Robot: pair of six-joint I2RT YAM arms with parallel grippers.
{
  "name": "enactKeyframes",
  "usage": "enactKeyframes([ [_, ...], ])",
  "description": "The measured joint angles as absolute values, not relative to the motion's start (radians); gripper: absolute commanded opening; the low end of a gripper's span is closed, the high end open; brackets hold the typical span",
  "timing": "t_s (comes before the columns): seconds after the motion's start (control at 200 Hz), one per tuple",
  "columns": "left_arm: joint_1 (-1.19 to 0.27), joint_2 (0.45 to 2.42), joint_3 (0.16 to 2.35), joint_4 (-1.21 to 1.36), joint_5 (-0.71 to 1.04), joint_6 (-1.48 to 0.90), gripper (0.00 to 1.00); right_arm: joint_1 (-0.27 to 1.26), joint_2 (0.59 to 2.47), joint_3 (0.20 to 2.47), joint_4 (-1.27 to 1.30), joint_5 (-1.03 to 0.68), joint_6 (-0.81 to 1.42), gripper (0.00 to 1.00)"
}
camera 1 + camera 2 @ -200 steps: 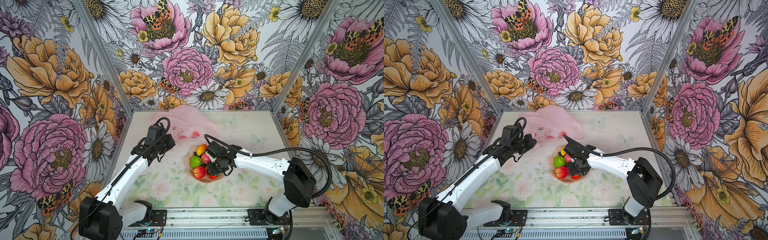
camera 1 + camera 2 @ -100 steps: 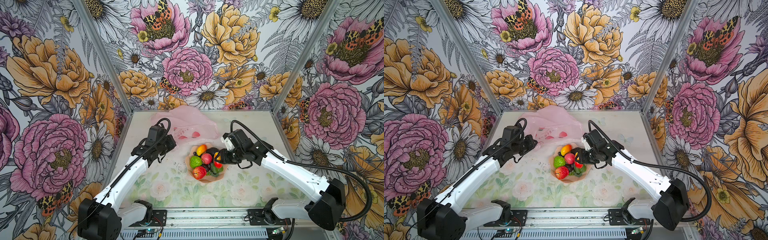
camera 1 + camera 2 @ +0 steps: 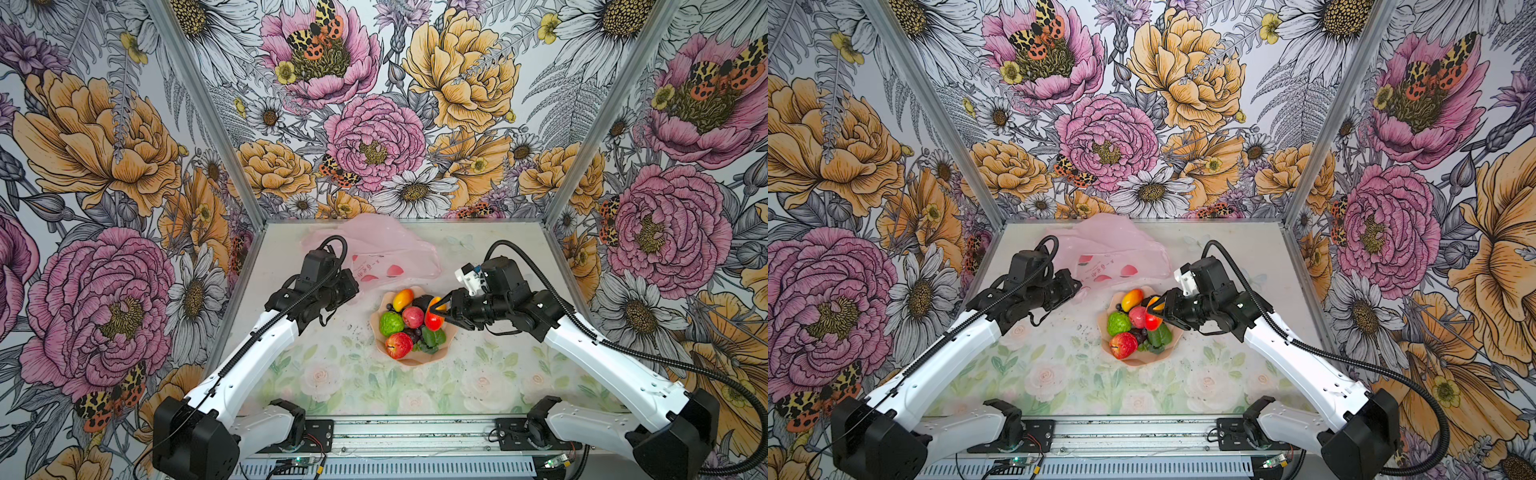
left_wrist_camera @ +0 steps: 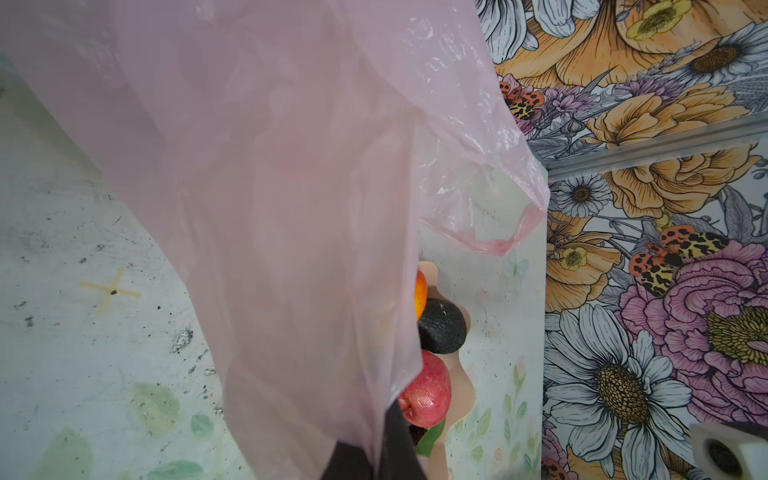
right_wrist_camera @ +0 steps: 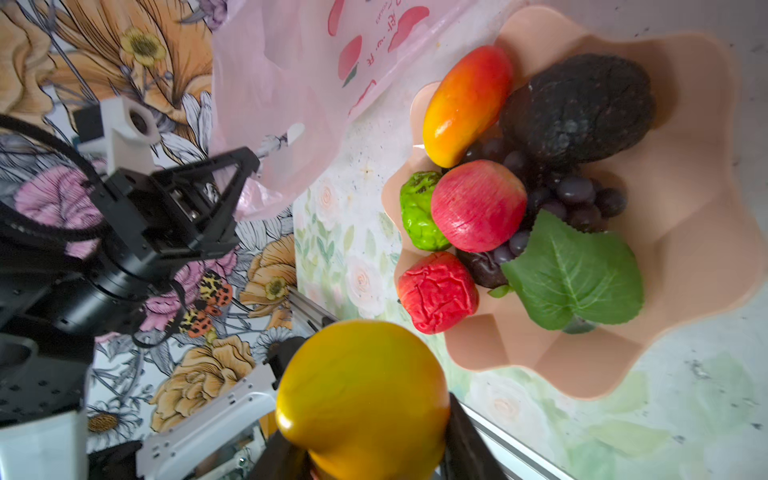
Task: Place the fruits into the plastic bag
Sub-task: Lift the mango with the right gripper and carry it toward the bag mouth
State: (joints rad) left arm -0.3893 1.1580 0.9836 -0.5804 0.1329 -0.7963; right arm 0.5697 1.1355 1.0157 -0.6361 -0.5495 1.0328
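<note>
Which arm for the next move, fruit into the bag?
Right. The right gripper holds a mango above the bowl, close to the plastic bag. The left gripper is shut on the bag's edge, holding it up, so it isn't free.

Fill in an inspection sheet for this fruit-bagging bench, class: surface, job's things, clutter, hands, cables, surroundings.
Surface: pale floral-print tabletop, speckled with dark marks.
Job's things: crinkly translucent pale-pink plastic bag at the back; rigid peach-pink scalloped bowl holds an orange-yellow toy mango, dark avocado, bumpy green fruit, smooth red apple, wrinkled red apple, purple grapes with a green leaf.
Clutter: nothing seen.
Hands: left hand shut on the bag's edge; right hand shut on a second orange-yellow mango above the bowl.
Cables: a black corrugated cable loops off each arm, clear of the fruit.
Surroundings: floral wallpaper walls; metal rail at the front.
</note>
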Motion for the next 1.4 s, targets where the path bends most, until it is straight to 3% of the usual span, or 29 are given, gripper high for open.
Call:
enactKeyframes([
  [0.215, -0.422, 1.200, 1.036, -0.595, 0.150, -0.786, 0.00, 0.567, 1.160, 1.003, -0.521, -0.535, 1.198, 0.34],
  [0.41, -0.478, 1.246, 1.083, -0.616, 0.144, -0.778, 0.00, 0.549, 1.304, 1.010, -0.403, -0.564, 1.291, 0.35],
  [0.871, -0.549, 1.316, 1.135, -0.625, 0.141, -0.731, 0.00, 0.535, 1.654, 1.201, -0.229, -0.686, 1.318, 0.35],
  [1.401, -0.574, 1.318, 1.147, -0.625, 0.155, -0.696, 0.00, 0.544, 1.957, 1.374, -0.018, -0.693, 1.411, 0.35],
])
